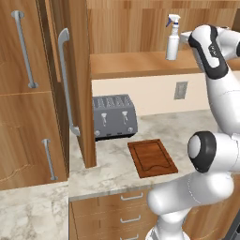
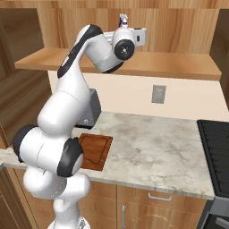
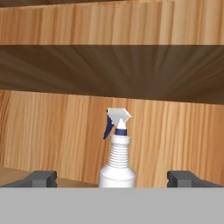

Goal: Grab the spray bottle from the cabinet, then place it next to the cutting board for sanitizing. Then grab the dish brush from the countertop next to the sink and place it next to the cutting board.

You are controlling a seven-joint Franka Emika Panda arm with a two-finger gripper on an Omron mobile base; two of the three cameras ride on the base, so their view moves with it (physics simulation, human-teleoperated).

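Observation:
The white spray bottle (image 1: 172,40) stands upright on the wooden shelf of the open cabinet (image 1: 136,64). In the hand view the spray bottle (image 3: 117,162) is centred just ahead of my gripper (image 3: 113,179), whose fingertips (image 3: 41,178) stand wide apart, open and empty. In the right base view my hand is raised to shelf height, and the spray bottle's nozzle (image 2: 123,19) peeks out behind it. The dark reddish cutting board (image 1: 152,157) lies flat on the marbled countertop (image 1: 187,126) below. The dish brush and the sink are out of view.
A grey toaster (image 1: 114,116) stands behind the board, beside the cabinet's open door (image 1: 77,70) with its long grey handle. A tall wooden cupboard (image 1: 23,93) is at the left. A dark stovetop (image 2: 214,147) borders the counter on the right.

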